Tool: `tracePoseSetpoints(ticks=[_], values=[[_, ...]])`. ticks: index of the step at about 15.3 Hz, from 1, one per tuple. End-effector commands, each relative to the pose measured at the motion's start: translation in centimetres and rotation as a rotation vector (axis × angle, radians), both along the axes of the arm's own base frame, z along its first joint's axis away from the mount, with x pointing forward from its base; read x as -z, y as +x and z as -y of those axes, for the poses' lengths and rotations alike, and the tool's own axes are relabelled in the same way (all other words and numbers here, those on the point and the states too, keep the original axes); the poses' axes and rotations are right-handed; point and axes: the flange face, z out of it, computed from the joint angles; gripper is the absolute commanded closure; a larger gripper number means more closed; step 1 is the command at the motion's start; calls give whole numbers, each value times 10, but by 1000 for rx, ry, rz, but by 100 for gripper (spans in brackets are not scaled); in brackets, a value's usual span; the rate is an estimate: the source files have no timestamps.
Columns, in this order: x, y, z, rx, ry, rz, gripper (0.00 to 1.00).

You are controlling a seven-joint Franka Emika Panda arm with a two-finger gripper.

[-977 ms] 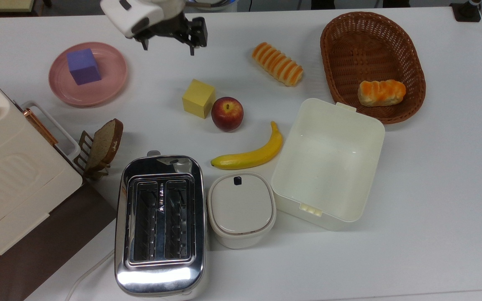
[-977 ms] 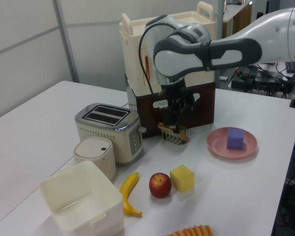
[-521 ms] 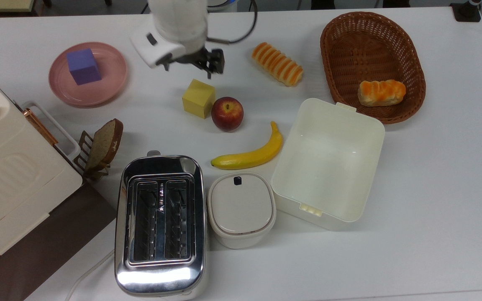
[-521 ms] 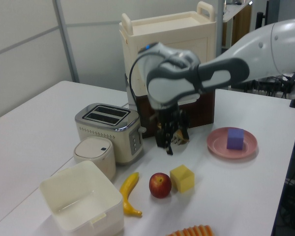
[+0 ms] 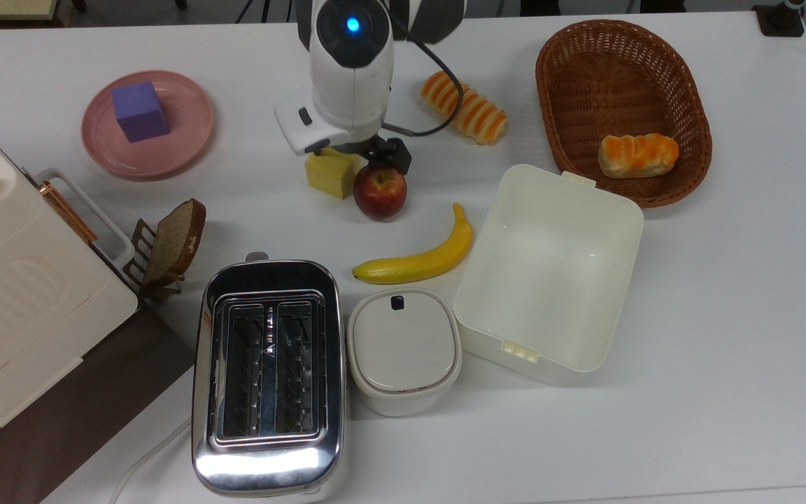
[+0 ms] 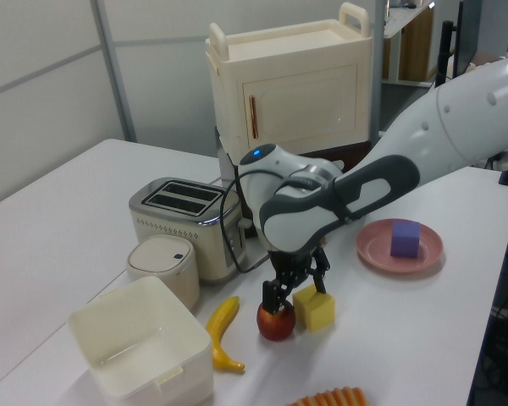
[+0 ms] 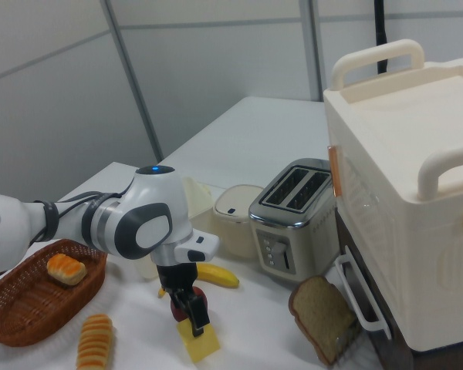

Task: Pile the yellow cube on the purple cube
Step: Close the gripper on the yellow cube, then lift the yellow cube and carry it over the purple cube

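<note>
While the arm leans low over the white table (image 5: 725, 315), these are the parts of the scene, each placed against the yellow cube.

Yellow cube (image 5: 329, 176): sits flat on the table near its middle; in the top view the arm's white wrist covers its upper part.
Gripper (image 6: 295, 288): hangs right above the yellow cube; in the left view the dark fingers (image 6: 271, 298) point down with a gap between them, spread and gripping nothing, one by the cube's top and one by the apple.
Apple (image 5: 380, 192): red, touching or just beside the yellow cube, on the top view's right of it.
Purple cube (image 5: 140, 112): well apart from the yellow cube, toward the top view's upper left.
Pink plate (image 5: 179, 143): lies under the purple cube.
Banana (image 5: 417, 262): beyond the apple from the yellow cube, lower in the top view.
Toaster (image 5: 268, 371): chrome, well below the yellow cube in the top view.
Striped bread roll (image 5: 473, 112): near the yellow cube, to the top view's upper right.
Wicker basket (image 5: 557, 105): far off on the top view's right, holding another roll.
</note>
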Motion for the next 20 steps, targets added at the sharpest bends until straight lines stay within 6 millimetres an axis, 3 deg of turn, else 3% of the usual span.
tracePoseSetpoints(ticks=[1,6,11,20], values=[[22,5,2,25,1,26,0],[23,5,16,24,6,21,0],[-3,2,28,21,18,28,0],[13,-9,50,-51,32,-37,0]])
